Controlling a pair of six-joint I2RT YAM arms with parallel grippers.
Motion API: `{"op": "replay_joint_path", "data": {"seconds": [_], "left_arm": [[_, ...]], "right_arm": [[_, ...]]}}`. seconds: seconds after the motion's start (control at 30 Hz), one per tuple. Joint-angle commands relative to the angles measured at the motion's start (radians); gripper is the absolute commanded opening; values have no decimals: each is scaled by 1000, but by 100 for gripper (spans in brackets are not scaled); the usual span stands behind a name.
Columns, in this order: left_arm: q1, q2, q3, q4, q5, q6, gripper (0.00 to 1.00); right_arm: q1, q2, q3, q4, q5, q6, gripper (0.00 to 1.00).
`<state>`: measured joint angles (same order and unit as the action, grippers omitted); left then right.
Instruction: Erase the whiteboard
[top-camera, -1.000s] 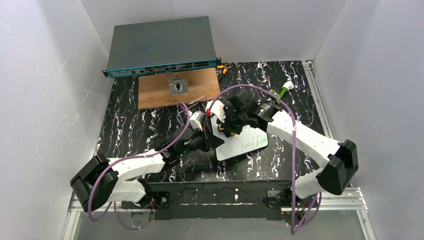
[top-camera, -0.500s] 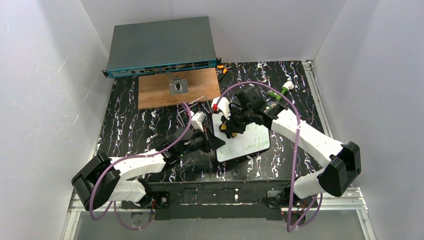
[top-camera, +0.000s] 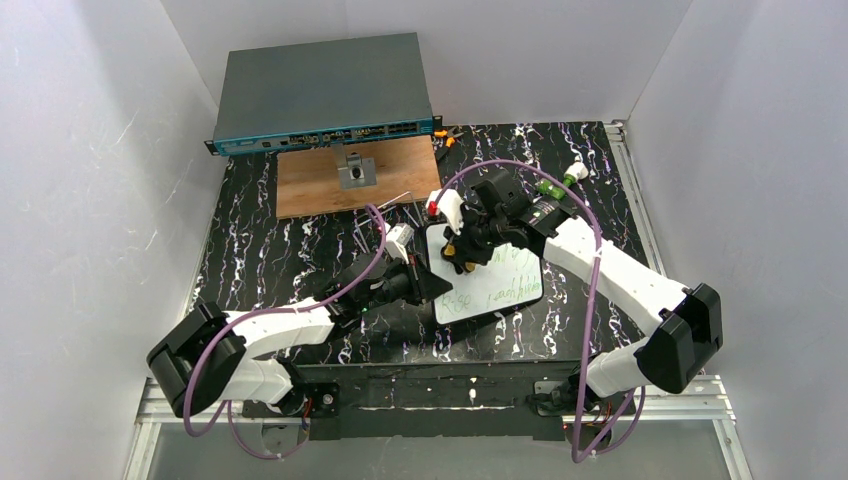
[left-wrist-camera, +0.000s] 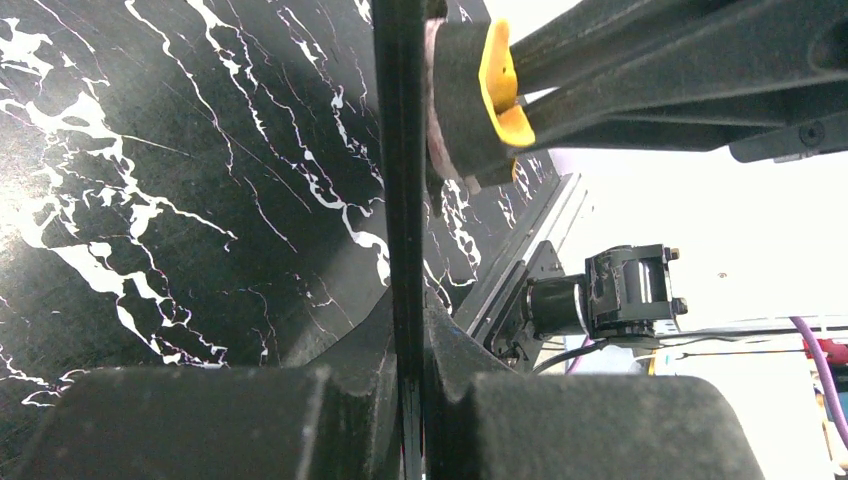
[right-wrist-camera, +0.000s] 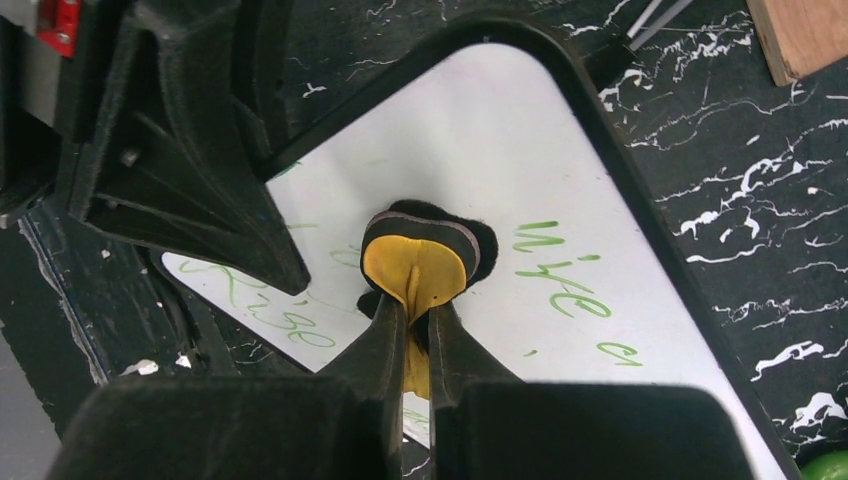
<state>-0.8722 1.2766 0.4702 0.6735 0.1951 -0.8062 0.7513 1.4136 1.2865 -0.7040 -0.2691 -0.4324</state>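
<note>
The whiteboard is held up above the black marbled table, white with a black rim and green writing. My left gripper is shut on its left rim, which shows edge-on in the left wrist view. My right gripper is shut on a small yellow eraser with a black felt face and presses it on the board near its upper left part. Green words lie to the left and right of the eraser. The eraser also shows in the left wrist view.
A brown wooden panel with a small metal part lies behind the board. A dark network switch stands at the back. A thick green tool with a white head lies at the back right. Thin metal rods lie by the panel.
My right gripper has kept the eraser at about the same spot on the board. The board has shifted slightly with it. My left gripper keeps its hold on the rim.
</note>
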Motion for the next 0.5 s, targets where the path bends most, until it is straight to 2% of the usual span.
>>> {"op": "replay_joint_path", "data": {"seconds": [0.0,0.23,0.4,0.47], "left_arm": [[-4,5,11,-17,47,56,0],[-2,18,11,-8,52,56,0],[1,28,17,-6,62,55,0],[1,33,17,-3,66,54,0]], "right_arm": [[-24,-5,11,49,27,20,1],[-25,-20,32,-31,-186,-14,1],[-59,-7,81,-4,-120,43,1],[-70,-1,80,28,-28,72,1]]}}
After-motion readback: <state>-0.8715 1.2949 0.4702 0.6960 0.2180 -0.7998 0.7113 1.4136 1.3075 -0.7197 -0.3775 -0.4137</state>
